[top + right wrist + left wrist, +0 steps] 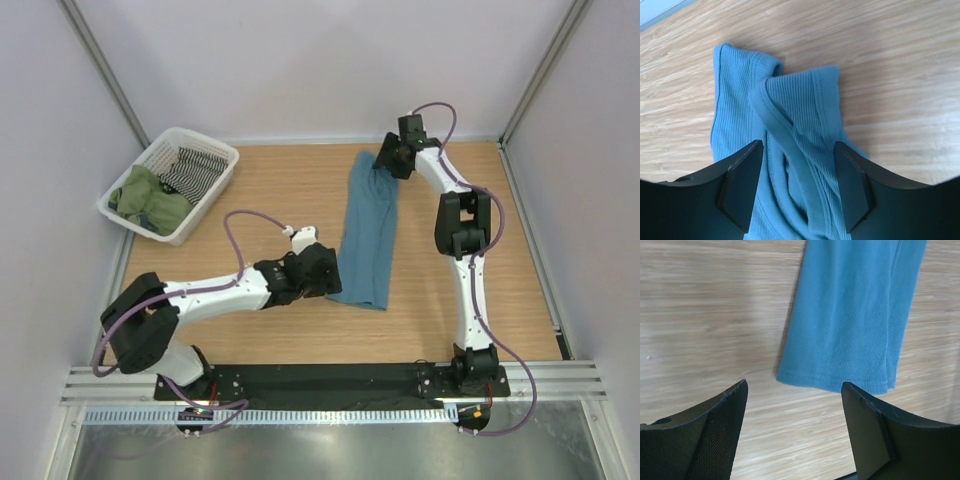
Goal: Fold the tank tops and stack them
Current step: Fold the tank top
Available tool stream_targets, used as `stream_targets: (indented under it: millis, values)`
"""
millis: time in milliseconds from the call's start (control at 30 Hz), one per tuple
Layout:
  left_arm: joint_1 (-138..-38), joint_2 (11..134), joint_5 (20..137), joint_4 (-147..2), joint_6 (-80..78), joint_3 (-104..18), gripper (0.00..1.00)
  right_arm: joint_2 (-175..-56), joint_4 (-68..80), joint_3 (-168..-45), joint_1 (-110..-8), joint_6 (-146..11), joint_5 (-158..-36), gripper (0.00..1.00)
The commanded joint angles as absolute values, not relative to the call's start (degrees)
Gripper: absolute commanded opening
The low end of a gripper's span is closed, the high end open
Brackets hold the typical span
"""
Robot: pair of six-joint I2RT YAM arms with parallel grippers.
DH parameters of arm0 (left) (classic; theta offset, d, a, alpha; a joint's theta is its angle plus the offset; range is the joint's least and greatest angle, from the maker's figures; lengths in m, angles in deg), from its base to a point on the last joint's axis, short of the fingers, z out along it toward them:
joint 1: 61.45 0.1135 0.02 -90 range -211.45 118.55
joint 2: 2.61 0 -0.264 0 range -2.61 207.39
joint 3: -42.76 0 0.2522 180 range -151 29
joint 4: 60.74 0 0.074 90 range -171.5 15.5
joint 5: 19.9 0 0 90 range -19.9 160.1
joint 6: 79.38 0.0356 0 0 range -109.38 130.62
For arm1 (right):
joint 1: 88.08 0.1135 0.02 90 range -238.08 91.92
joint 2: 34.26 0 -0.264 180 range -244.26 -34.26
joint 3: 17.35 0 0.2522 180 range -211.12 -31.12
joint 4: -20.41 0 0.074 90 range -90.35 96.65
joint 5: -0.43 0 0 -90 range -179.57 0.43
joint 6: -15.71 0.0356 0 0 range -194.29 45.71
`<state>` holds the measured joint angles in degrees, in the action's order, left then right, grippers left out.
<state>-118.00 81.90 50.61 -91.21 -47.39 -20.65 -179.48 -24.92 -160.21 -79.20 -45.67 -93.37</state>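
– Two black fingers (715, 435) of the left jaws fill the bottom of the left wrist view. Do they hold something?
– No. They stand wide apart, and between them is only the bare wooden counter (705, 315). The hem (832, 382) of the teal-blue tank top (850, 315) lies flat just ahead of them, not touched.
– And the right jaws?
– Also open. Their fingers (740, 185) stand at both sides of the other end of the same top. The shoulder straps (785, 135) lie bunched in the gap, one crossing over the other. Whether the fingers touch the cloth, I cannot tell.
– How does the top lie as a whole?
– From above it is a long narrow strip on the counter, folded along its length. It reaches from the right jaws at the strap end to the left jaws, which are just beside the left corner of the hem.
– Where is the second top?
– The olive-green tank top (150, 200) is crumpled in a white basket (212, 200), well apart from both jaws, far to the left of the left jaws. A black-and-white striped cloth (193, 170) lies beside it there.
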Motion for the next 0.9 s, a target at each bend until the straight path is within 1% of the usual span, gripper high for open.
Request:
stream_targets:
  millis: [0,100,133,167,267,300,367,400,433,467,500,533,567,733,800,867]
  values:
    - [-116.8,85.4,54.4,-88.4,-43.9,-23.8,0.76,-169.8,-25.3,-158.4,-79.8,-46.9,-91.0,0.65]
    - [-116.2,89.1,56.2,-87.6,-44.0,-25.2,0.75,-163.4,-22.6,-151.1,-80.1,-47.6,-89.8,0.68]
    - [-116.1,90.1,56.7,-87.1,-44.0,-25.7,0.72,-162.0,-22.1,-147.6,-80.2,-47.7,-89.8,0.68]
    - [-116.0,91.8,57.1,-86.8,-44.0,-25.8,0.66,-160.7,-21.7,-145.7,-80.2,-48.0,-88.1,0.70]
    - [-115.9,94.1,57.6,-86.1,-44.1,-25.9,0.55,-155.6,-21.4,-139.9,-80.3,-48.7,-88.9,0.70]
    - [-115.9,94.4,57.4,-85.7,-44.3,-25.8,0.54,-153.0,-21.3,-138.4,-80.3,-48.8,-91.1,0.70]
    - [-115.9,94.9,57.5,-85.0,-44.5,-25.1,0.45,-149.3,-19.7,-131.3,-80.3,-48.4,-92.1,0.68]
    - [-115.9,95.0,58.0,-84.3,-44.7,-25.0,0.42,-145.5,-17.4,-128.4,-80.3,-47.9,-92.6,0.68]
    - [-115.9,95.2,58.1,-84.0,-44.7,-24.9,0.38,-143.7,-16.2,-123.2,-80.3,-47.8,-93.3,0.68]
    - [-115.9,95.4,58.4,-83.8,-44.9,-24.9,0.26,-142.2,-15.6,-120.8,-80.2,-47.7,-93.5,0.66]
    - [-115.9,95.4,58.8,-83.8,-44.9,-24.8,0.19,-140.4,-15.2,-118.8,-80.2,-47.7,-93.7,0.66]
    - [-115.9,95.2,59.4,-83.8,-45.1,-24.4,0.04,-137.9,-15.3,-114.9,-80.2,-47.7,-94.5,0.64]
    - [-115.9,94.3,59.6,-83.6,-45.9,-23.8,0.00,-136.7,-16.5,-113.2,-80.1,-47.7,-94.8,0.62]
    - [-117.3,90.0,58.6,-80.3,-50.9,-16.8,0.00,-128.1,-19.4,-99.0,-79.0,-48.3,-96.2,0.53]
    - [-119.4,88.3,55.7,-79.7,-54.1,-13.8,0.00,-122.0,-19.3,-91.9,-78.3,-47.1,-97.3,0.52]
    - [-121.6,84.9,52.6,-79.1,-56.7,-11.7,0.00,-116.3,-20.5,-88.3,-75.8,-45.8,-96.5,0.51]
